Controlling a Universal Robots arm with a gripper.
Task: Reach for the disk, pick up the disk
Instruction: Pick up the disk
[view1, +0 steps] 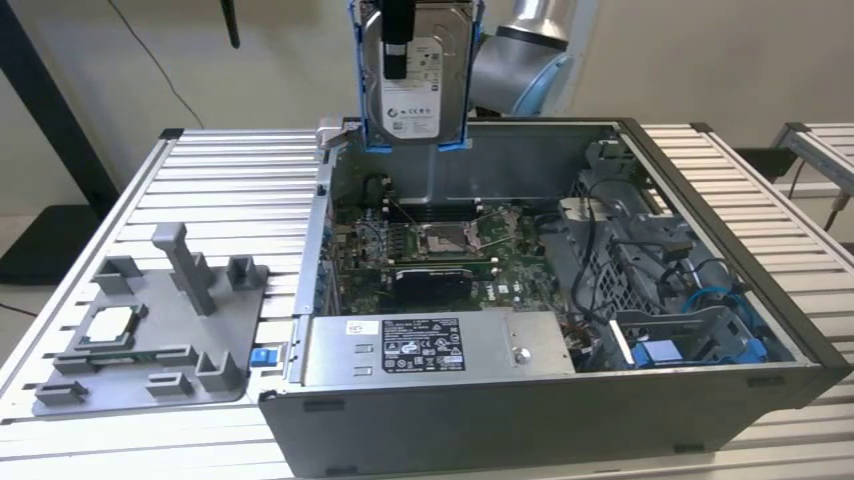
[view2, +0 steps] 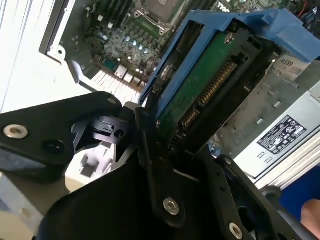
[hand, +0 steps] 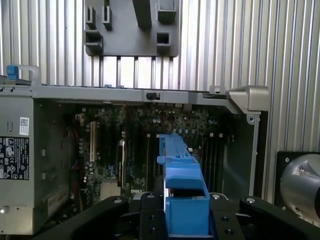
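The disk (view1: 416, 100) hangs upright in the air above the back wall of the open computer case (view1: 534, 440), its white label facing the exterior view and blue rails along both edges. My gripper (view1: 398, 68) is shut on it from above, one black finger (view1: 396, 45) lying down the label face. In the second wrist view the disk's green circuit-board side (view2: 200, 90) sits between the black fingers (view2: 150, 150) of the gripper (view2: 165, 132). The first wrist view looks along the disk's blue rail (hand: 182, 200) held in the gripper (hand: 185, 220), with the case's motherboard below.
Inside the case lie the motherboard (view1: 427, 240), a grey power supply (view1: 427, 345) and a blue bracket (view1: 661, 352) at the exterior view's right. A grey fixture plate (view1: 147, 330) with a small silver chip (view1: 110, 322) rests on the slatted table (view1: 240, 180).
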